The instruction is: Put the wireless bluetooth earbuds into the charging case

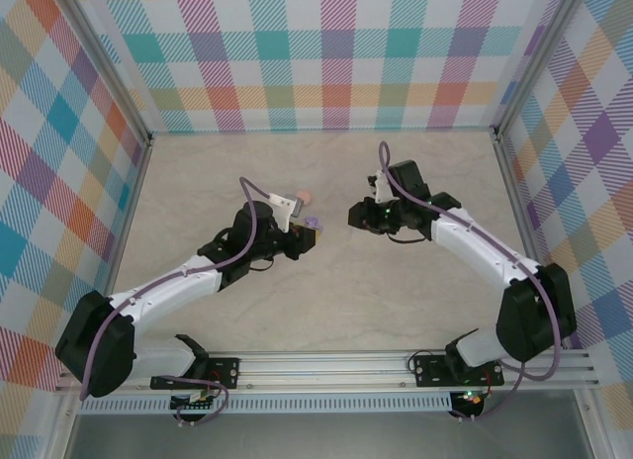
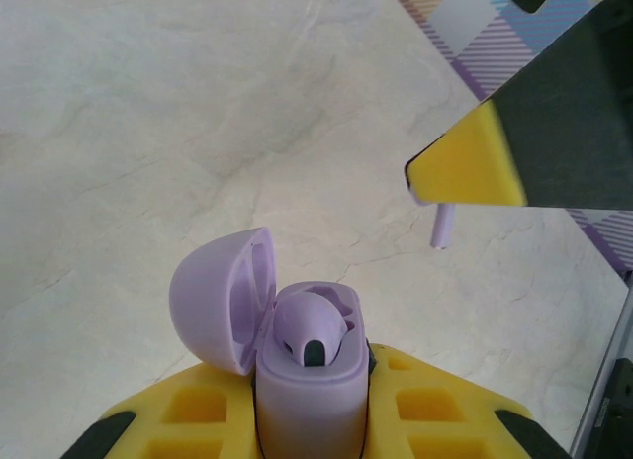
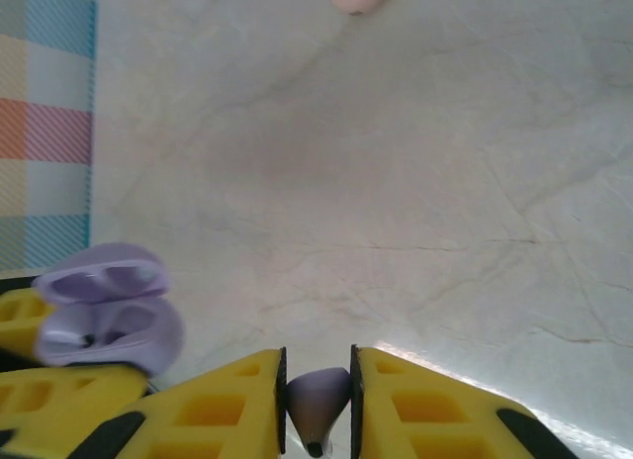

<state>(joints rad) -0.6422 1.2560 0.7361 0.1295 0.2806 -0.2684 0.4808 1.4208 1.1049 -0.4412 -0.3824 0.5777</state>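
Seen from above, two white and black robot arms reach over a pale marbled table (image 1: 415,301) walled in pastel plaid (image 1: 336,53), and their tips nearly meet at the centre. The left gripper (image 1: 304,237), just toward 9 o'clock from centre, has its yellow fingers (image 2: 435,405) pressed together on the sides of a lilac charging case (image 2: 307,400). The case stands upright with its rounded lid (image 2: 223,301) swung open toward 9 o'clock in the left wrist view. One lilac earbud (image 2: 315,325) sits in a well of the case. The right gripper (image 3: 316,385), toward 3 o'clock from centre in the overhead view, is clamped on a second lilac earbud (image 3: 316,402), pinched between its yellow fingertips. In the left wrist view this bud's thin stem (image 2: 443,227) hangs below the right gripper's finger at 2 o'clock from the case, near it but apart. A pink rounded thing (image 1: 305,195) lies on the table at 12 o'clock from the case; what it is cannot be told.
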